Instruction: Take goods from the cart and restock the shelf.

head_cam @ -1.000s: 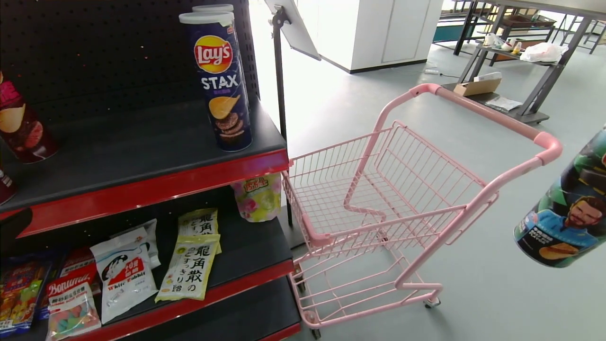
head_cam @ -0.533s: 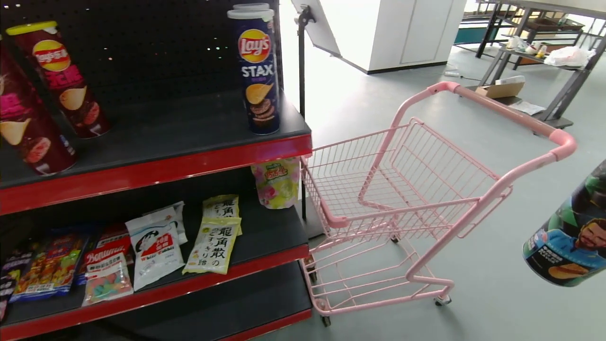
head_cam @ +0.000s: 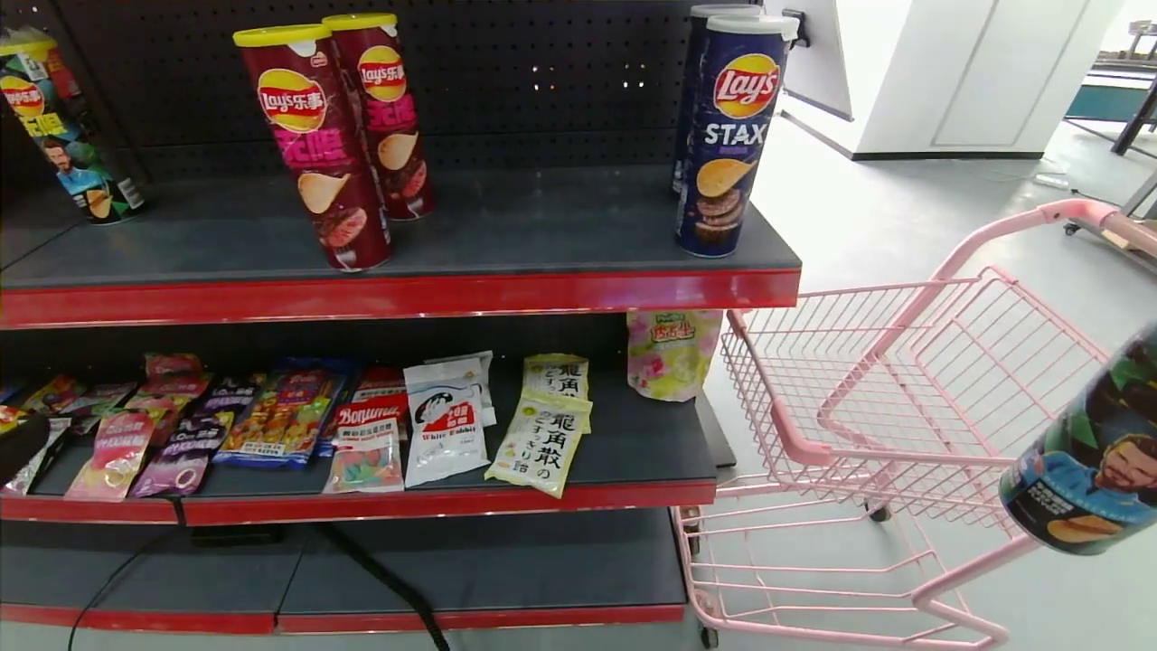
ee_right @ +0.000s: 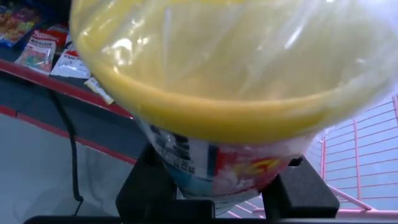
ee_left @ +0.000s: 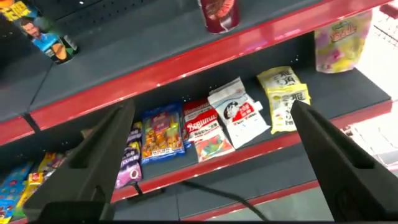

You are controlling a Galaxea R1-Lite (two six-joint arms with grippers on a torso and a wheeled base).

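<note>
Quick status from the remote seat: the right gripper (ee_right: 221, 196) is clamped on a green chip can (head_cam: 1089, 461). The wrist cam looks straight down its yellow lid, with a black finger (ee_right: 149, 186) pressed against each side. In the head view that can hangs in the air at the right edge, tilted, with its bottom end pointing down and to the left, and it overlaps the frame of the pink cart (head_cam: 904, 362). The cart is parked just beside the right end of the shelf (head_cam: 542, 226). The left gripper (ee_left: 211, 180) has its fingers spread wide apart with nothing between them. It's sitting in front of the lower level, so I can see the snack bags (ee_left: 205, 124) through the gap. On the upper level, two maroon cans (head_cam: 334, 145) with yellow lids stand upright left of the middle, one right behind the other. Two blue cans (head_cam: 728, 136) with white lids stand the same way at the right end, close to the red front edge. A matching green can (head_cam: 68, 136) stands at the far left. The snack bags lie flat in a row along the lower level, and a pale green pouch (head_cam: 673, 353) stands upright at its right end, next to the cart. A black cable (head_cam: 380, 579) trails across the bottom level.
</note>
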